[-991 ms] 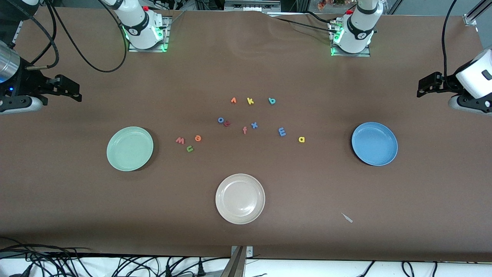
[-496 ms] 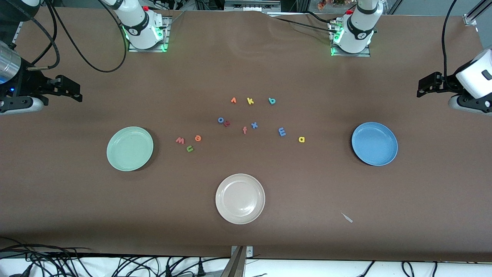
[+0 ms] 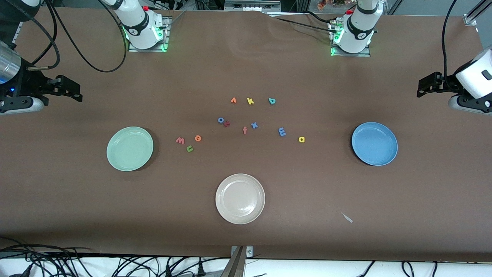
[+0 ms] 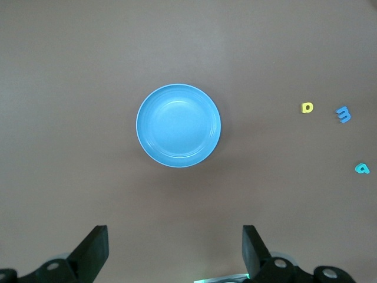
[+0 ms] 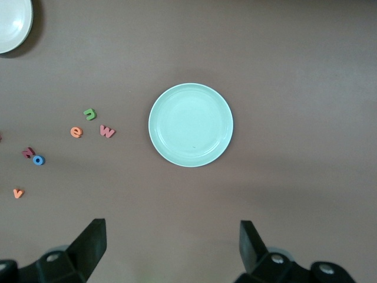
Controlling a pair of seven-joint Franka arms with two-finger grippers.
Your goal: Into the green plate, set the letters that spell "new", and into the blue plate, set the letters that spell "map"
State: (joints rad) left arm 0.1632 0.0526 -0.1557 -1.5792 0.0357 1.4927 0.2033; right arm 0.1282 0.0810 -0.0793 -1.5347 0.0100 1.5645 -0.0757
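Brown matte cloth covers the whole surface [image 3: 246, 231], and nothing on it has been sorted yet. Three tiny foam letters for "new" lie loose together near the round pale mint-green plate [image 3: 130, 148], toward the right arm's end: the pinkish-red "w" [image 3: 180, 140], the orange "e" [image 3: 198, 138] and the green "n" [image 3: 189, 148]. Those for "map" lie toward the round medium-blue plate [image 3: 374, 143]: the blue "m" [image 3: 282, 132] and yellow "a" [image 3: 301, 139] close together, the teal "p" [image 3: 272, 101] farther from the front camera. Both plates hold nothing, so all six placements remain. Between the groups sit spare foam letters, among them a yellow "k" [image 3: 250, 101] and a pink "f" [image 3: 245, 130]. Nearer the camera stands a round cream-beige plate [image 3: 240, 198]. The right claw [image 5: 171, 247] hangs over the green plate with its jaws spread wide and nothing between them; the left claw [image 4: 174, 250] hangs likewise over the blue plate, wide and unloaded.
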